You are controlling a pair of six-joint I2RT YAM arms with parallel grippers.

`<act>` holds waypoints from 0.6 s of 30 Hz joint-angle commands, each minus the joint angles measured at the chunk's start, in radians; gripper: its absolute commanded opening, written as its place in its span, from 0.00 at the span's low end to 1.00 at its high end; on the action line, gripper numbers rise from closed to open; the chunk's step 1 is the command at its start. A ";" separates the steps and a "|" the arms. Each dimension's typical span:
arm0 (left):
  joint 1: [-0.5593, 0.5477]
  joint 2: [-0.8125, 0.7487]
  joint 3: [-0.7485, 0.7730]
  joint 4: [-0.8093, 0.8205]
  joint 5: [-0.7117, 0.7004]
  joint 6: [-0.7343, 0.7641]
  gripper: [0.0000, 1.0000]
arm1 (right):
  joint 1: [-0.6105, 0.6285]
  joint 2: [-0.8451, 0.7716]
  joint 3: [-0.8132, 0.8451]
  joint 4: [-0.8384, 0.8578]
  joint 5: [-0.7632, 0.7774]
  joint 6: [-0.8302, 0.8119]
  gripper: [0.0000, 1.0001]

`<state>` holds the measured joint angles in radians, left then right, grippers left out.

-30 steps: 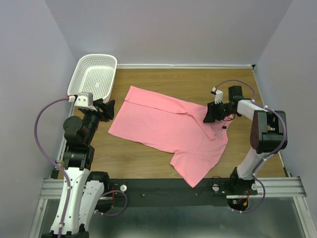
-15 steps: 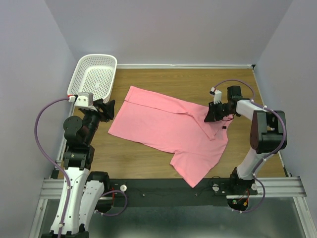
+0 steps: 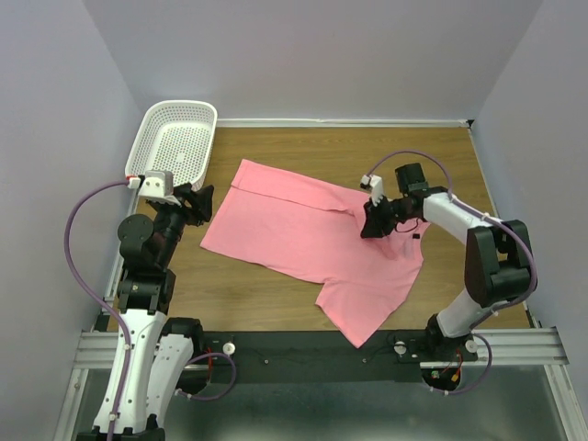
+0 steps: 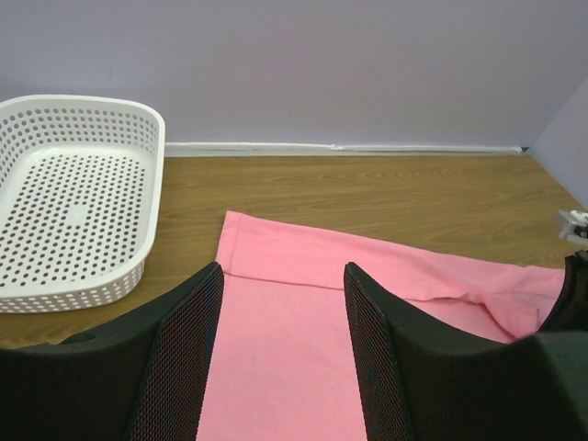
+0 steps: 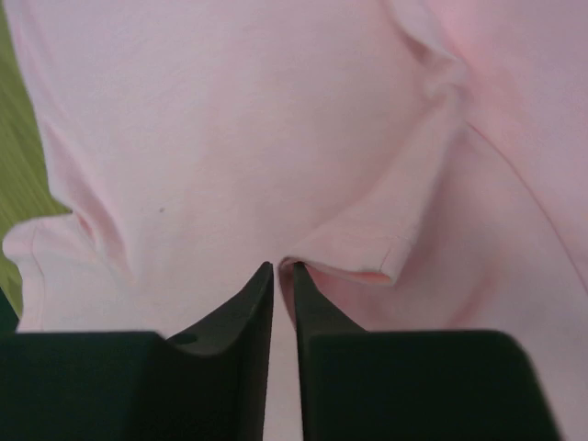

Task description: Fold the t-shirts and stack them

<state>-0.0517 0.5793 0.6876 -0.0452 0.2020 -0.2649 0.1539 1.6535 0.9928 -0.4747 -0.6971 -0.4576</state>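
Observation:
The pink t-shirt lies spread flat and slanted across the middle of the wooden table, one sleeve pointing toward the near edge. My right gripper rests low on the shirt's right part, near the neck end. In the right wrist view its jaws are pinched almost together on a fold of the t-shirt, right beside a sleeve hem. My left gripper hovers at the shirt's left edge. It stands open, with only the flat t-shirt showing between its fingers.
A white mesh basket stands at the far left corner, just behind the left gripper, and it also shows in the left wrist view as the basket. Walls close the table on the left, back and right.
My right gripper has closed from open onto the cloth and has slid left across the shirt, with the arm reaching further in. The left arm has not moved.

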 commanded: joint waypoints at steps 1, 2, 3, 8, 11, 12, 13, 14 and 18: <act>0.007 0.002 -0.005 0.002 0.027 0.013 0.63 | 0.107 -0.034 -0.020 -0.146 0.002 -0.191 0.37; 0.007 0.002 -0.005 0.001 0.027 0.013 0.63 | 0.116 -0.037 -0.017 -0.191 -0.004 -0.247 0.42; 0.007 0.004 -0.005 0.001 0.027 0.013 0.63 | 0.118 -0.038 -0.016 -0.212 -0.013 -0.272 0.48; 0.007 0.005 -0.005 -0.001 0.020 0.013 0.63 | 0.115 -0.078 0.015 -0.246 0.002 -0.308 0.65; 0.007 0.005 -0.005 -0.002 0.019 0.012 0.63 | 0.096 -0.066 0.049 -0.156 0.036 -0.128 0.66; 0.007 0.005 -0.005 -0.001 0.019 0.013 0.63 | 0.082 -0.061 0.052 -0.098 0.071 -0.046 0.66; 0.007 0.004 -0.005 -0.002 0.019 0.012 0.63 | 0.079 -0.049 0.056 -0.018 0.120 0.017 0.65; 0.007 0.002 -0.005 -0.002 0.017 0.012 0.63 | 0.078 -0.041 0.059 0.002 0.120 0.058 0.66; 0.007 -0.001 -0.003 -0.001 0.017 0.013 0.63 | 0.090 0.020 0.093 0.067 0.116 0.265 0.68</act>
<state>-0.0513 0.5854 0.6876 -0.0471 0.2020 -0.2649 0.2363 1.6257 1.0462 -0.5236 -0.6289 -0.4191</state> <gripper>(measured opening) 0.633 0.658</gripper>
